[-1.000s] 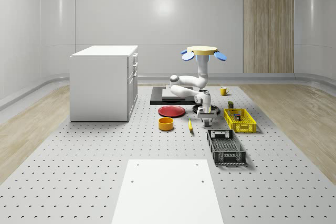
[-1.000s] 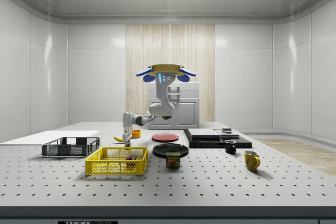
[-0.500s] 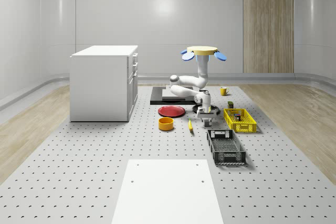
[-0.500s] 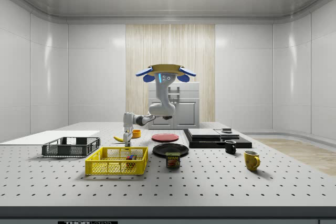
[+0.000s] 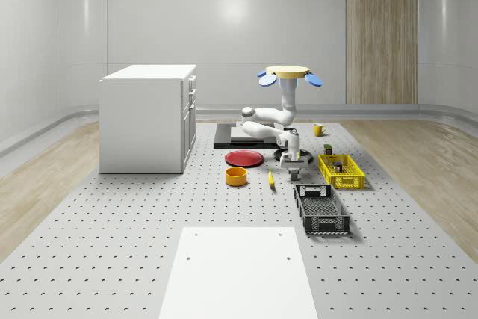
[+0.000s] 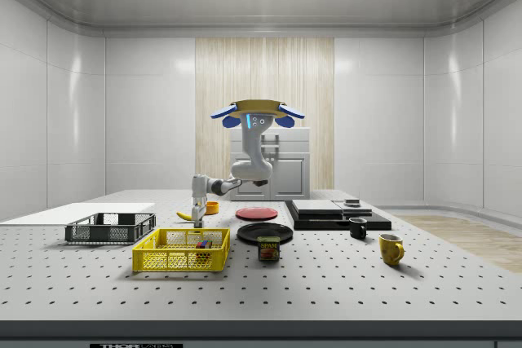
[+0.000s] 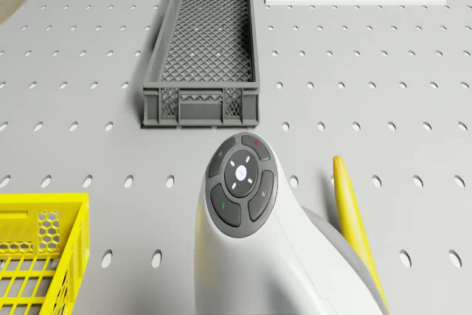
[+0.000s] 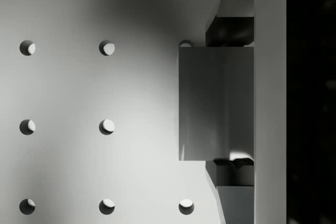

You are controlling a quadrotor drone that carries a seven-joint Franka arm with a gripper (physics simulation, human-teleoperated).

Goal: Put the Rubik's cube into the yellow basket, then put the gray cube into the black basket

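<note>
Claw (image 8: pixel 233 102) clamped narrow on the gray cube (image 8: pixel 210 103), 1 finger pad (image 8: pixel 231 30) against each of 2 opposite faces, low over the perforated table (image 8: pixel 63 87). Cannot tell whether lifted clear of it yet.

Likely trouble, as a judgement: a shallow bite, with much of the cube standing out past the pads, so a twist or slip during the lift. Also a low carry toward the near side, clipping the black basket's far end wall. Also a sideways swing knocking the banana (image 7: pixel 352 219) lying just beside the arm.

Containers, near to far:
- Black basket (image 5: pixel 321 218), nearest, long axis running near to far, nothing in it, just near of the claw (image 5: pixel 293 171).
- Yellow basket (image 5: pixel 351 178), just right of the claw in the whole-scene view, holding 1 small many-coloured block (image 6: pixel 202 244), judged to be the Rubik's cube, so step 1 apparently done.
- Orange bowl (image 5: pixel 236 176), left of the banana in the whole-scene view, contents not visible.

Farther back, drone (image 5: pixel 290 73) hovering high above the table's far part, right of the red plate (image 5: pixel 244 158) in the whole-scene view, arm reaching down and nearward.
</note>
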